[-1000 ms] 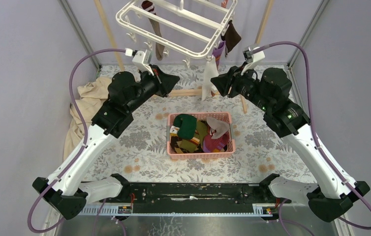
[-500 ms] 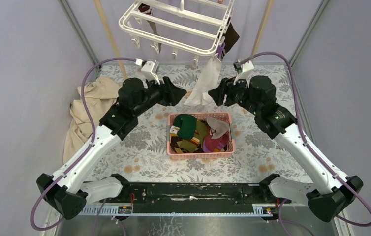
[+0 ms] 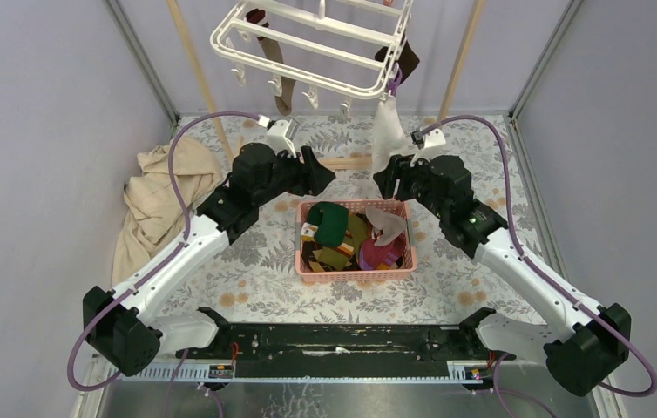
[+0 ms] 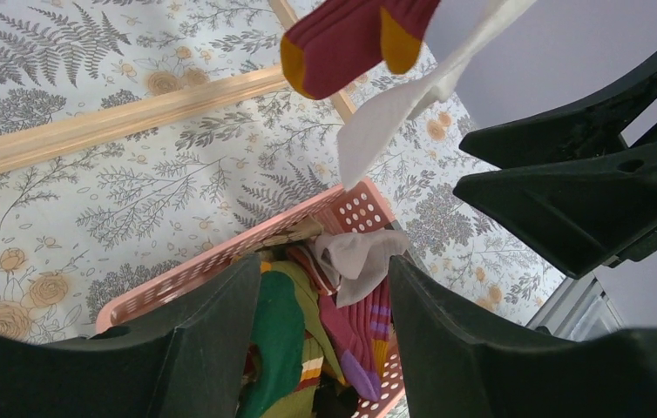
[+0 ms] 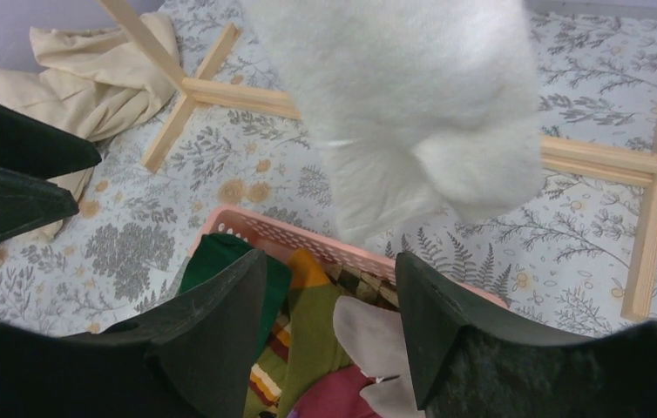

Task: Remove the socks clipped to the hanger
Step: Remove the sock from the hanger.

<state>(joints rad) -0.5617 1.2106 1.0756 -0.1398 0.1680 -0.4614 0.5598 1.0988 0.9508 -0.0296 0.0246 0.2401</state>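
The white hanger [image 3: 218, 39] hangs above the back of the table. Several socks stay clipped to it, among them a white one [image 3: 386, 131], a maroon one [image 3: 280, 74] and a dark brown one [image 3: 409, 59]. In the left wrist view the maroon sock [image 4: 342, 39] has yellow toes, and the white sock [image 4: 395, 113] dangles beside it. My left gripper [image 3: 329, 177] [image 4: 325, 287] is open and empty over the basket's back left corner. My right gripper [image 3: 382, 183] [image 5: 329, 279] is open and empty too, just under the white sock [image 5: 412, 113].
A pink basket [image 3: 353, 275] [image 4: 220, 257] [image 5: 255, 228] holds several loose socks, green, olive, grey and purple-striped. The wooden pole frame [image 3: 342, 163] [image 5: 220, 91] stands behind it. A beige cloth [image 3: 155, 196] [image 5: 90, 78] lies crumpled at the left.
Both arms came down from the hanger toward the basket. Both grippers opened. The white sock, pulled sideways half a second ago, hangs straight again.
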